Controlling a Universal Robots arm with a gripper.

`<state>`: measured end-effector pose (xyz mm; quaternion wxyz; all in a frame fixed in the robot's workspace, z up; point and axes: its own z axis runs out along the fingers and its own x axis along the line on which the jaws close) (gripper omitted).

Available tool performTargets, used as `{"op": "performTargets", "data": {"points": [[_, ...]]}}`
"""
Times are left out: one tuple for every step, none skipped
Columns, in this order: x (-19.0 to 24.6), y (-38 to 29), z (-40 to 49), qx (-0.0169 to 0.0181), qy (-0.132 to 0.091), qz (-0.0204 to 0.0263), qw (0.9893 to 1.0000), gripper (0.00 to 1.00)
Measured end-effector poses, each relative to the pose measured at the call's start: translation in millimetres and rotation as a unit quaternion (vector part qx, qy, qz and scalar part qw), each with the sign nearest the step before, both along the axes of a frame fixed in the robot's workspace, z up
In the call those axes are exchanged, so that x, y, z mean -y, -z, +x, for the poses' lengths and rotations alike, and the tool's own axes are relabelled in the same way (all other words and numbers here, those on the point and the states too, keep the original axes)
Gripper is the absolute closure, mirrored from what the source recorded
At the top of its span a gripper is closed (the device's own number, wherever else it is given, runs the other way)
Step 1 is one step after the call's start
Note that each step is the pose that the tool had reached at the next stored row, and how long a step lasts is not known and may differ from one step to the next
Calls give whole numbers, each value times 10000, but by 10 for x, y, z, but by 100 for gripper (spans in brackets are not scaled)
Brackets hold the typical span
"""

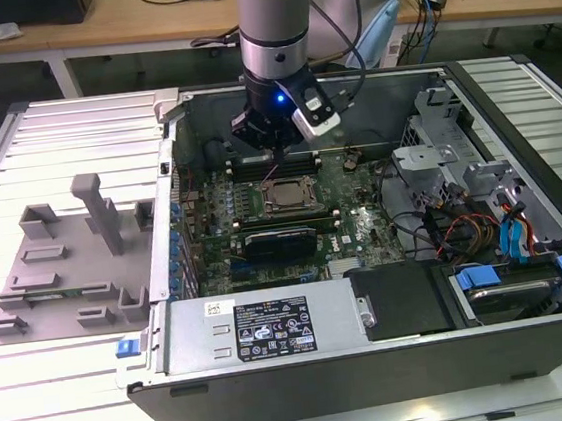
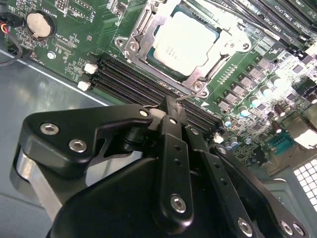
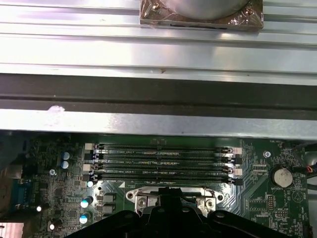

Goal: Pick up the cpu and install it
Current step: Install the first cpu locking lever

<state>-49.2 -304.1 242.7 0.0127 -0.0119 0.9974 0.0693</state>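
Fingers [image 2: 170, 111] of our gripper [image 1: 276, 143] are pressing together on the socket's thin metal lever, while we are hovering over the cpu [image 2: 184, 41] lying in the motherboard's [image 2: 69, 29] socket [image 2: 140, 29].

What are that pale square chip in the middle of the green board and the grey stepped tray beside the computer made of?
The small square cpu with a silvery-white top looks like brushed metal: it has a soft, pale sheen and sits in a shiny steel-looking socket frame. The grey stepped tray looks like matte plastic, possibly printed or moulded: dull, even grey, no glints. Neither can be confirmed by look alone.
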Motion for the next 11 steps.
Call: {"op": "performTargets", "data": {"points": [[-3, 1, 0, 0, 7, 0, 10000, 89], [-8, 6, 0, 0, 64, 1, 10000, 89], [-14, 7, 0, 0, 93, 0, 10000, 89], [-20, 9, 0, 0, 115, 0, 9999, 89], [-36, 13, 0, 0, 162, 1, 9999, 89], [-42, 19, 0, 1, 211, 1, 9998, 89], [-43, 29, 0, 0, 337, 0, 9994, 89], [-43, 36, 0, 0, 412, 0, 9992, 89], [-43, 49, 0, 0, 552, 0, 9985, 89], [-43, 59, 0, 0, 647, 0, 9979, 89], [-43, 70, 0, 0, 734, 0, 9973, 89]]}}
